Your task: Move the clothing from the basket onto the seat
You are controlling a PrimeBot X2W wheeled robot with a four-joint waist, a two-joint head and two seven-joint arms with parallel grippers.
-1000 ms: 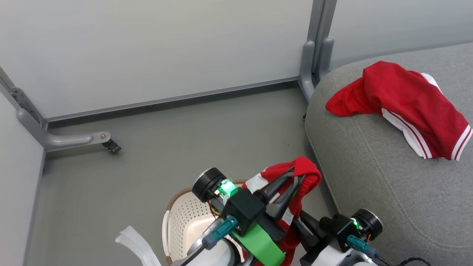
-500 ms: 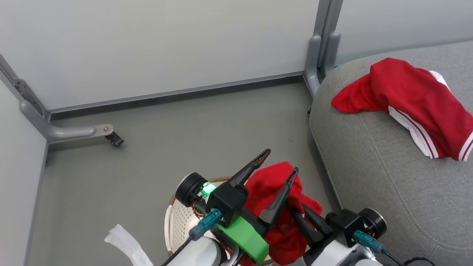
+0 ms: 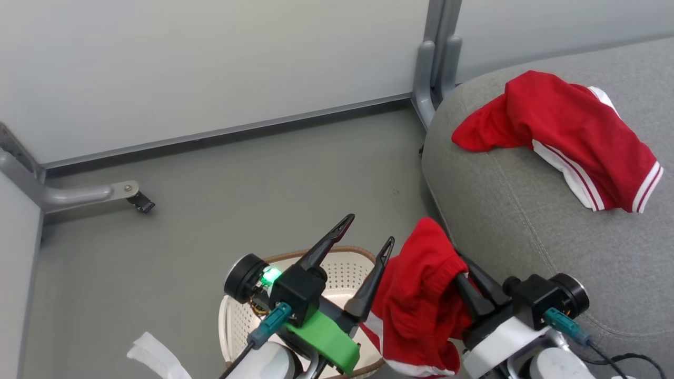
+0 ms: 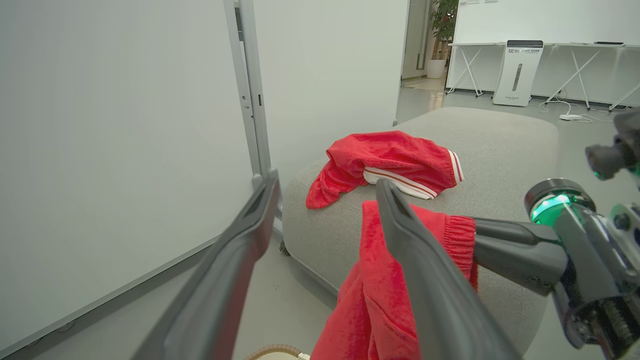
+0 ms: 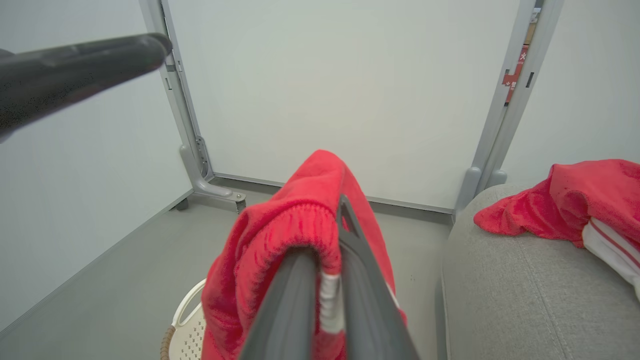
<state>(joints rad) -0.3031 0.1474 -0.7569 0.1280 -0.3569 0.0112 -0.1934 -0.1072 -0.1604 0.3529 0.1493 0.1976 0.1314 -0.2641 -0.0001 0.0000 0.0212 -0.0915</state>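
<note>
No legible text; small logo (image 4: 525,50) on white floor unit (image 4: 518,82) unreadable

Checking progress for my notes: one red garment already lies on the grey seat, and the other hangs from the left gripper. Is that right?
Not quite. The hanging garment is held by the right gripper, whose fingers are shut on it, as the right wrist view shows. The left gripper stands open beside it. The other garment does lie on the grey seat.

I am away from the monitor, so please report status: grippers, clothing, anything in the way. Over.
Left gripper open, above basket. Right gripper shut on red garment, hanging beside seat. Other garment lies on seat. Nothing seen blocking.
</note>
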